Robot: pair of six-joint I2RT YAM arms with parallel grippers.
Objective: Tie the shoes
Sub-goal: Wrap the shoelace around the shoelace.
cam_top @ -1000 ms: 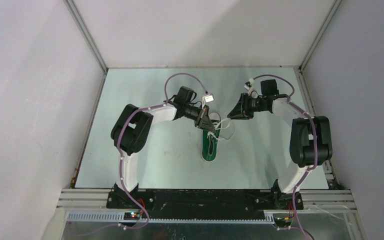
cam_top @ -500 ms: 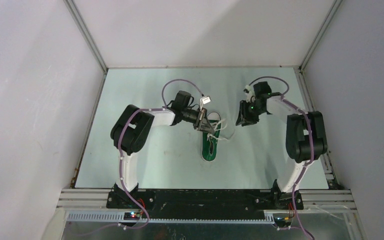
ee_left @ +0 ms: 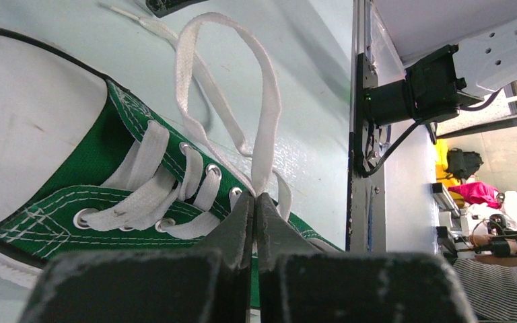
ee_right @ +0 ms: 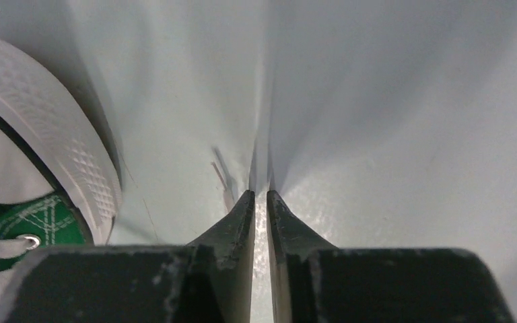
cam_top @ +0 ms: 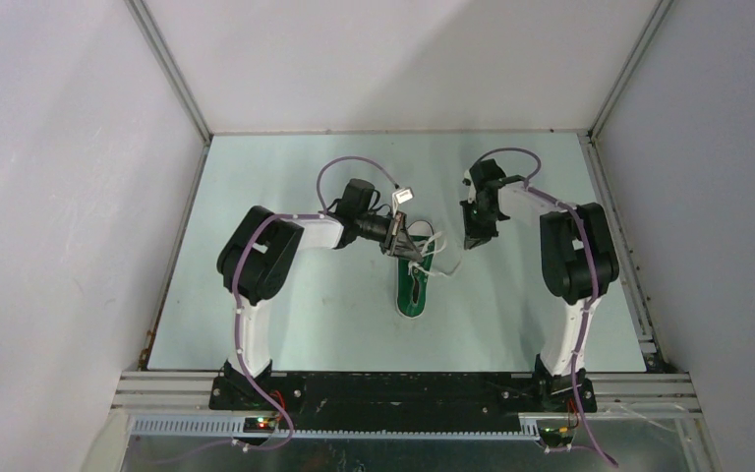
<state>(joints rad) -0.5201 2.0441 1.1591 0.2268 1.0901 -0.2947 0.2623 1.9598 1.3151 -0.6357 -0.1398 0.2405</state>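
Observation:
The green sneaker (cam_top: 413,287) lies mid-table with its white toe cap (ee_right: 60,145) pointing away from the arm bases. My left gripper (cam_top: 408,246) is over its top eyelets and is shut on a white lace (ee_left: 269,101), which rises from between the tips (ee_left: 256,197) in a long loop. The loop spreads over the table right of the shoe (cam_top: 444,258). My right gripper (cam_top: 472,240) points down at the bare table just right of the toe. Its jaws (ee_right: 260,194) stand a narrow slit apart with nothing between them.
A loose lace end (ee_left: 131,13) lies on the table close to the right gripper's dark fingers (ee_left: 171,5). Grey walls and metal rails (cam_top: 197,118) enclose the pale green table (cam_top: 285,324).
The right arm swung left and folded in, bringing its gripper down beside the shoe's toe, and its jaws narrowed. The left gripper stayed shut on the lace, shifting only slightly.

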